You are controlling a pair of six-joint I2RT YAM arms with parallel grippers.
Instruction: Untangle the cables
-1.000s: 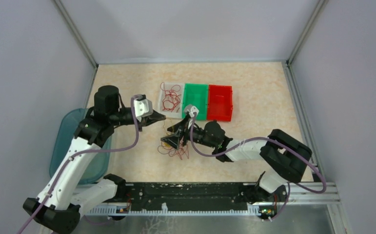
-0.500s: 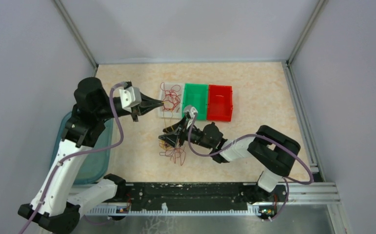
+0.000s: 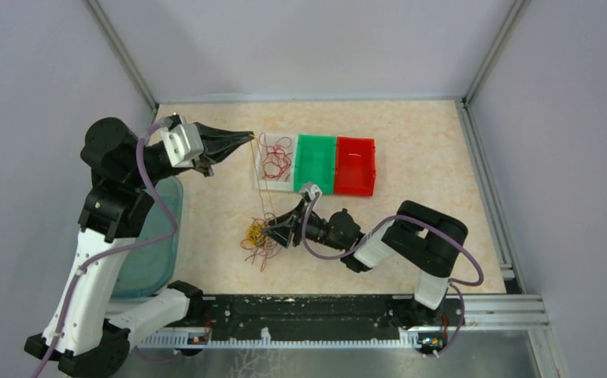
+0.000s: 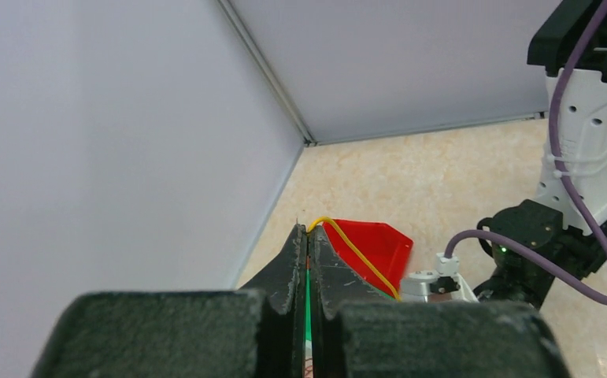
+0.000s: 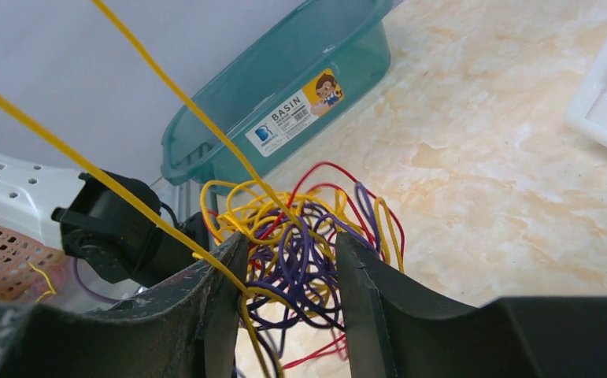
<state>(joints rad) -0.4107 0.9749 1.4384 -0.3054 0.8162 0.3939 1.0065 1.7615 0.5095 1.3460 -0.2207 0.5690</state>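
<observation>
1. Top view: the left gripper (image 3: 245, 137), raised beside the white tray (image 3: 276, 187), pulls a yellow cable (image 3: 264, 206) taut. The cable rises from the cables (image 3: 259, 239) hanging in the air at the right gripper (image 3: 280, 234).
2. Left wrist: the jaws are pinched shut on that yellow strand at the very tips. It looks thin and slick, so it may slip.
3. Right wrist: the jaws stand apart, straddling the knot without squeezing it. The wires look light, limp and springy. Best to pin the knot's body and draw out 1 strand.
</observation>
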